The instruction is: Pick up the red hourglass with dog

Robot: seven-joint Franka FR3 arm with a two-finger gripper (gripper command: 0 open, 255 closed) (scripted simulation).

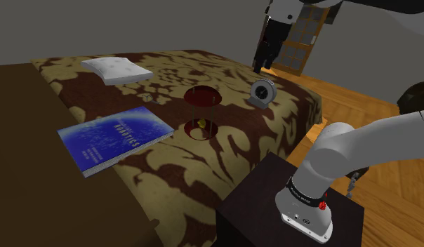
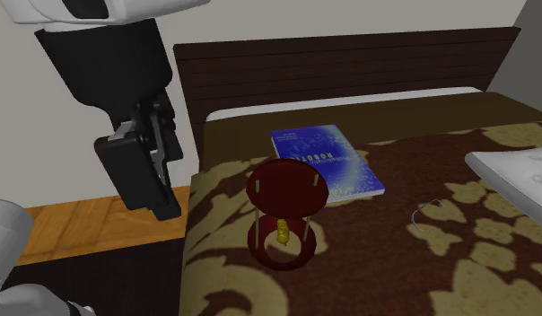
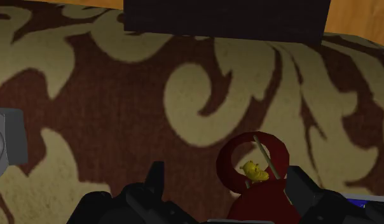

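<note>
Hanging spread and empty, the jaws sit high in the shoulder view's upper middle, probably lined up for a descent. The red hourglass point(image 1: 201, 112) stands upright at frame centre on the bed point(image 1: 224, 175) (soft brown-and-tan damask spread) — two round discs joined by thin rods, a yellow figure inside. A flat blue book point(image 1: 116, 137) lies to its left.

White arm point(image 1: 386, 137) with dark joints and black fingers point(image 3: 156, 184).
</note>
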